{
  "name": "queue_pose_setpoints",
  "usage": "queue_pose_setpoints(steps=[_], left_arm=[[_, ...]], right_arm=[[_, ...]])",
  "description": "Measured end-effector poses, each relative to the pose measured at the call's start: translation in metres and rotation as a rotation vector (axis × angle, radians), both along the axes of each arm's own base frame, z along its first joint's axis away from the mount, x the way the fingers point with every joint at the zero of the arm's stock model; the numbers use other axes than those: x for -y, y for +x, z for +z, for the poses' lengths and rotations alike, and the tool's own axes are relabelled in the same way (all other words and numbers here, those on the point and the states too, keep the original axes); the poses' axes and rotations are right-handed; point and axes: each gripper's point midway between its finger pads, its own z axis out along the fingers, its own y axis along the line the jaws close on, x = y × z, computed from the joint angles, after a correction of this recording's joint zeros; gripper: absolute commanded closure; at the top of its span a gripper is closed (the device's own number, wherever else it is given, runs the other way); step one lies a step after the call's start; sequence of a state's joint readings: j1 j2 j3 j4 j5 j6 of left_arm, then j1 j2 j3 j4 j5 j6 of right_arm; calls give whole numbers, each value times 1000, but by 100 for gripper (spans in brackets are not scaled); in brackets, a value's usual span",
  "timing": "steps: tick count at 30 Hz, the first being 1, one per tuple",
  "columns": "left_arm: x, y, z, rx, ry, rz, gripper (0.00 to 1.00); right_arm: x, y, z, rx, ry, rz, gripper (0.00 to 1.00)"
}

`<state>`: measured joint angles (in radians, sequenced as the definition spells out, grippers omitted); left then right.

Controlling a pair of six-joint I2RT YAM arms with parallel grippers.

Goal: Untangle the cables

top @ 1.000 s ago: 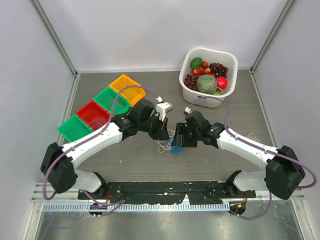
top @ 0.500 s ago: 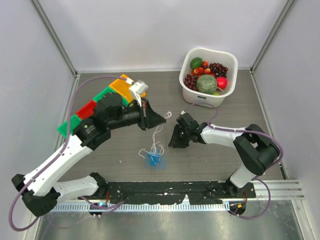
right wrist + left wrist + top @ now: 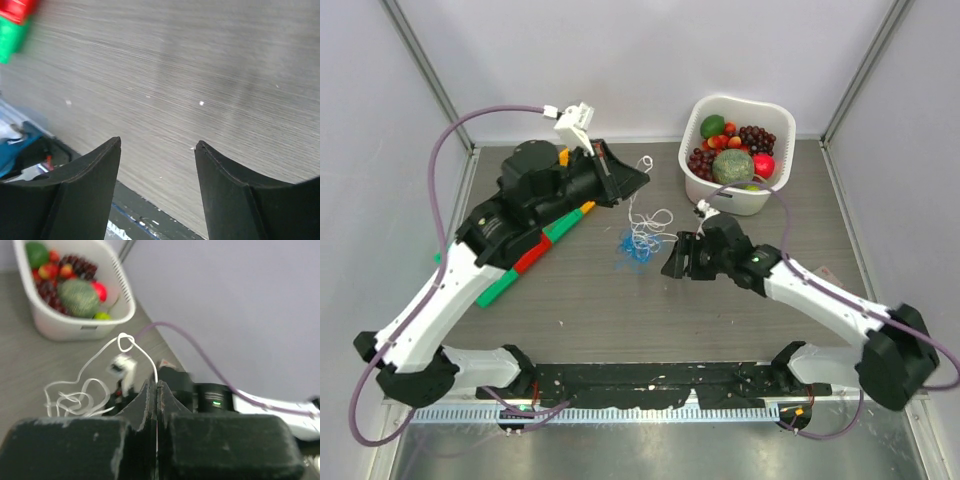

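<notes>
The left gripper [image 3: 156, 388], two blocky matte-black fingers with scuffed, dusty edges, is pressed flat together on a thin white cable [image 3: 126, 349]. That cable rises from the pinch into a small closed loop and then falls away in loose curls. Seen from above, this strand leads down from the raised gripper to the bunch of thin, string-like cables [image 3: 638, 247], a tangle of white loops over a denser blue knot. The bunch sits over the middle of the grey-brown, brushed-grain table [image 3: 620, 325], nearer its far edge. Whether its lowest loops touch the surface I cannot tell. Just to the right of the bunch the right gripper [image 3: 157, 144] stands with its smooth black, wedge-shaped fingers spread wide around nothing, only streaked tabletop and a few pale specks between them. A small green light [image 3: 216, 402] glows on that arm's black wrist, and a thick, glossy purple hose [image 3: 200, 354] curves away from it. Near the far right corner is a white, round-cornered plastic basket [image 3: 712, 192] with a slotted rim, filled with a netted green melon, dark grapes and small red fruit. Toward the left edge, partly under the left arm, runs a diagonal row of square plastic bins [image 3: 532, 256] in orange, green and red.
</notes>
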<state>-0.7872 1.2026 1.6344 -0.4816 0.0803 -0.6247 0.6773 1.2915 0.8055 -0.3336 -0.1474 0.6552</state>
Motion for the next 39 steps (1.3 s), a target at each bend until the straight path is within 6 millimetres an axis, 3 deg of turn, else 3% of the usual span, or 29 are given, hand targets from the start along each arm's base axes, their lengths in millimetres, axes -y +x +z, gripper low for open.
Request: queue_pose_setpoints(steps=[3,5,9,10,12,14,15,16,19,20,24,26,29,34,39], left_arm=[[5,29,-39,-186,-9,76,100],[4,49,-85,-361,-39,114,100],[7,66,-197,-690,4,155,100],[9,63,-237,-789,58,159,100],[11,53,-288,-914,146,152,100],[10,36,-322,-1004,232,129,98],[10,27,-331,-1026,273,110,92],[10,21,-333,-1019,301,84,79],[24,6,-321,-962,348,-10,24],[28,5,-316,-937,356,-36,19],[29,-3,-300,-849,399,-100,18],[19,-5,-297,-818,433,-86,27],[-6,-7,-287,-739,467,-32,41],[-54,-8,-273,-667,458,97,38],[-81,-5,-294,-717,480,187,32]], right_arm=[[0,-1,43,110,87,8,33],[2,-4,57,144,117,9,33],[6,-7,43,116,96,0,33],[8,-10,35,98,80,-3,33],[12,-14,24,70,58,-7,32],[15,-17,18,56,45,-9,32],[15,-16,18,56,44,-10,32],[15,-16,18,57,46,-13,32],[19,-10,18,49,48,-61,31],[23,-6,18,37,49,-95,31],[42,21,18,-16,59,-229,31],[46,31,19,-29,58,-255,31],[34,34,22,-50,86,-219,31],[1,35,3,-114,81,-108,31],[-22,34,-11,-100,18,7,31]])
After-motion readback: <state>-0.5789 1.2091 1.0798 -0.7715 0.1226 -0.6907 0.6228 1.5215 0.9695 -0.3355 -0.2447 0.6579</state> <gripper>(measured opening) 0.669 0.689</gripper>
